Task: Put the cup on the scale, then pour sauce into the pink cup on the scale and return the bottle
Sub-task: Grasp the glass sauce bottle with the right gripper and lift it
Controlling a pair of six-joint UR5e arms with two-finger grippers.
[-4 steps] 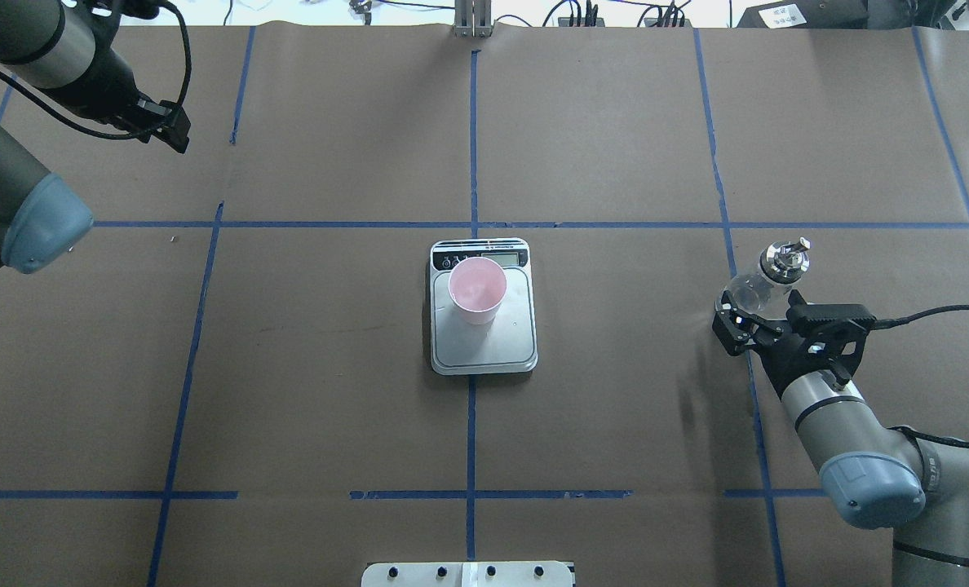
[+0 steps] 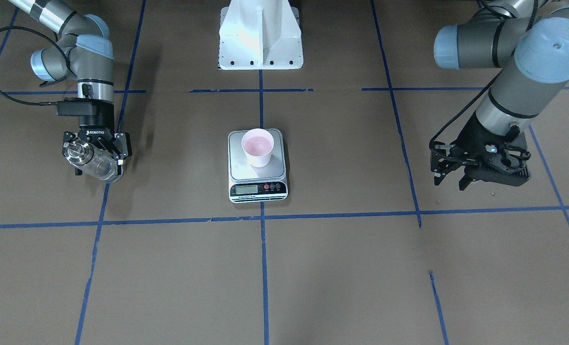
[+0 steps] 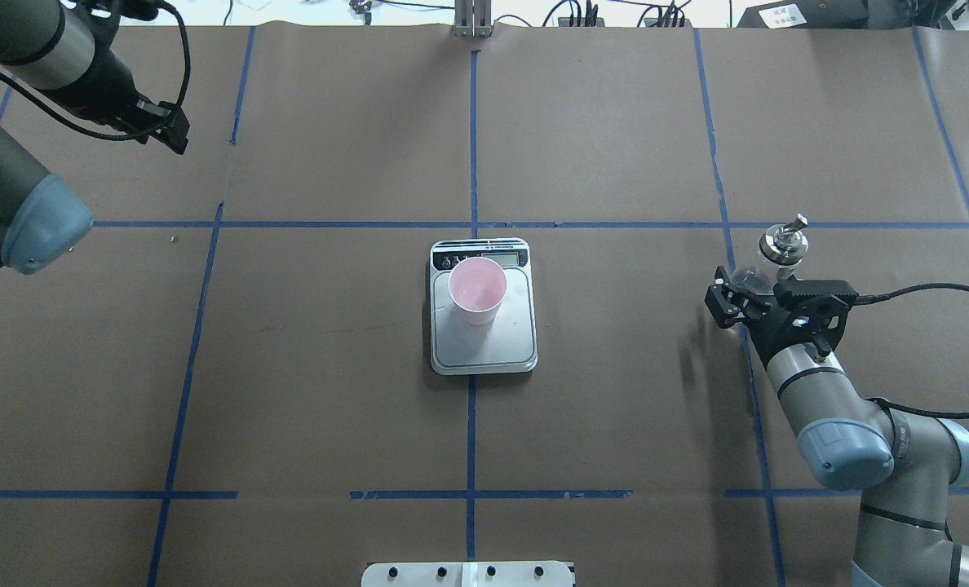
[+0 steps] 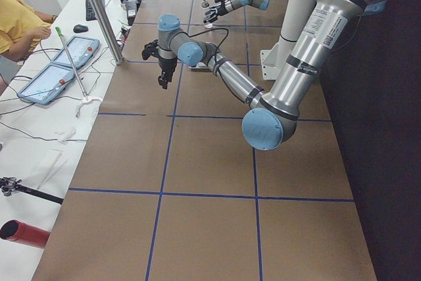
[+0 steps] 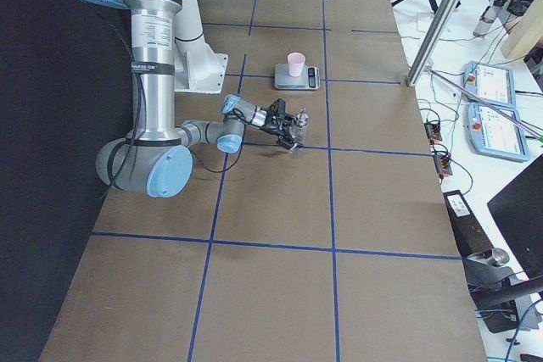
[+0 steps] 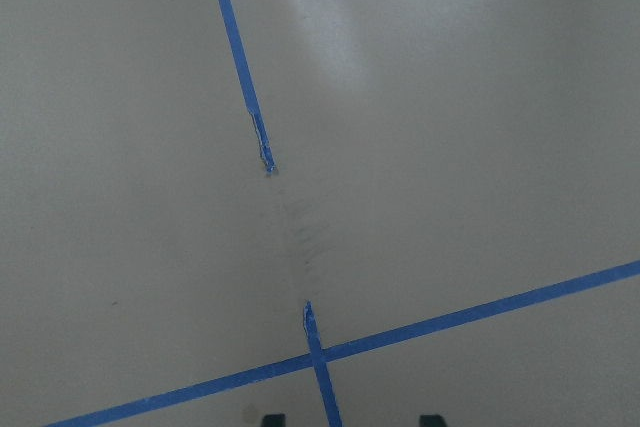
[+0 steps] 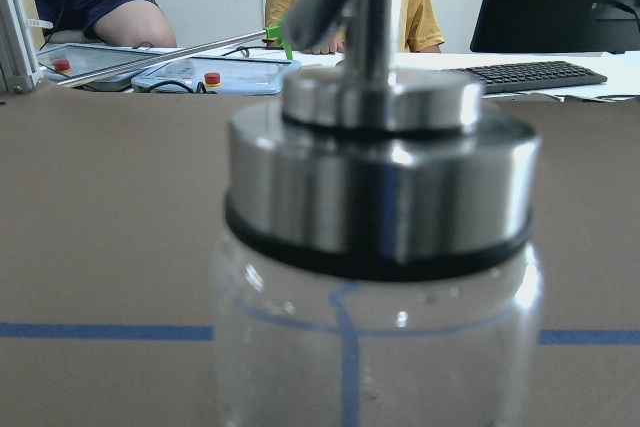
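Note:
The pale pink cup (image 3: 477, 289) stands upright on the silver scale (image 3: 484, 346) at the table's middle; both also show in the front view, the cup (image 2: 257, 146) on the scale (image 2: 278, 168). My right gripper (image 3: 739, 295) is shut on the clear glass bottle (image 3: 758, 275) with the silver spout (image 3: 785, 242), nearly upright and low over the table at the right. The bottle fills the right wrist view (image 7: 375, 247). My left gripper (image 2: 449, 176) is open and empty, far left and away from the scale.
Blue tape lines (image 3: 472, 147) divide the brown paper table cover. The robot's white base (image 2: 260, 36) stands behind the scale. Operators' tablets and cables (image 5: 492, 99) lie past the table's far edge.
My right gripper has moved a little away from the robot with the bottle, and the bottle has tipped closer to upright. The left arm, cup and scale have not moved.

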